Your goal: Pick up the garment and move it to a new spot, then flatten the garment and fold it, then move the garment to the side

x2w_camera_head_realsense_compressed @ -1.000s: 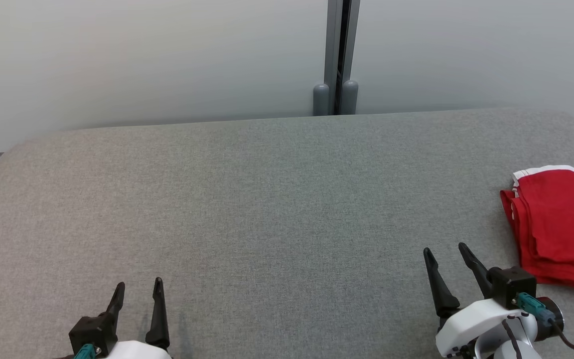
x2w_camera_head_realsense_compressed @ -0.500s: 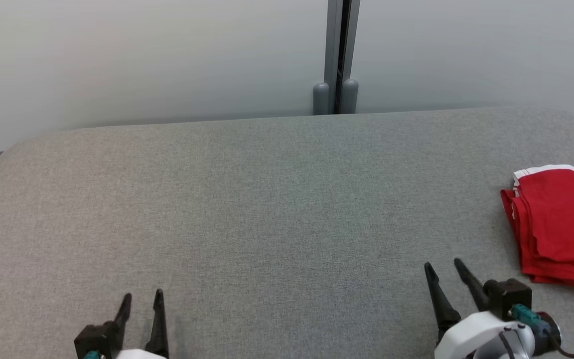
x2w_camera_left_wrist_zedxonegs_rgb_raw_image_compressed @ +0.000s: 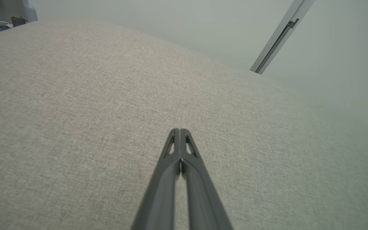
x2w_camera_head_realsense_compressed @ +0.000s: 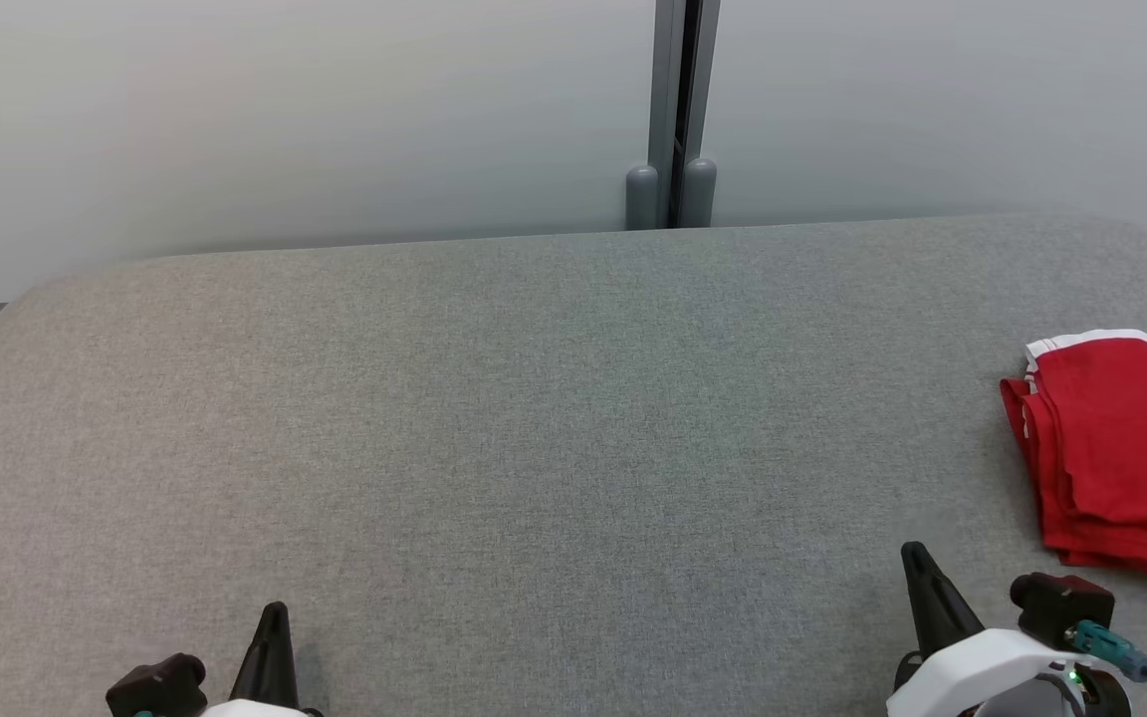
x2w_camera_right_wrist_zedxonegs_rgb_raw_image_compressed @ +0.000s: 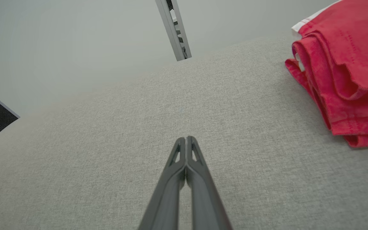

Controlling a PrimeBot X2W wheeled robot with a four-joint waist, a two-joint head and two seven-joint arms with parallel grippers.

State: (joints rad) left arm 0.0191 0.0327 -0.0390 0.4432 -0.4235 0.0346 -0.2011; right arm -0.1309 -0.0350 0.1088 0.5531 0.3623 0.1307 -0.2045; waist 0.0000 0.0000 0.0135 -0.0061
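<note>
The garment [x2w_camera_head_realsense_compressed: 1121, 448] is red with a white trim, folded into a stack at the right edge of the grey table [x2w_camera_head_realsense_compressed: 534, 418]; the right wrist view has it [x2w_camera_right_wrist_zedxonegs_rgb_raw_image_compressed: 343, 70] at the upper right. My right gripper [x2w_camera_head_realsense_compressed: 915, 554] sits low at the front right, left of the garment and apart from it, its fingers pressed together with nothing between them [x2w_camera_right_wrist_zedxonegs_rgb_raw_image_compressed: 186, 139]. My left gripper [x2w_camera_head_realsense_compressed: 275, 609] is at the front left over bare cloth, fingers also together and empty [x2w_camera_left_wrist_zedxonegs_rgb_raw_image_compressed: 179, 131].
A pale wall runs behind the table, with a grey vertical post [x2w_camera_head_realsense_compressed: 673, 110] at its middle. The table's far corners are rounded, and the garment reaches past the picture's right edge.
Both grippers went from open to shut and drew back toward the table's front edge. The garment stayed where it was.
</note>
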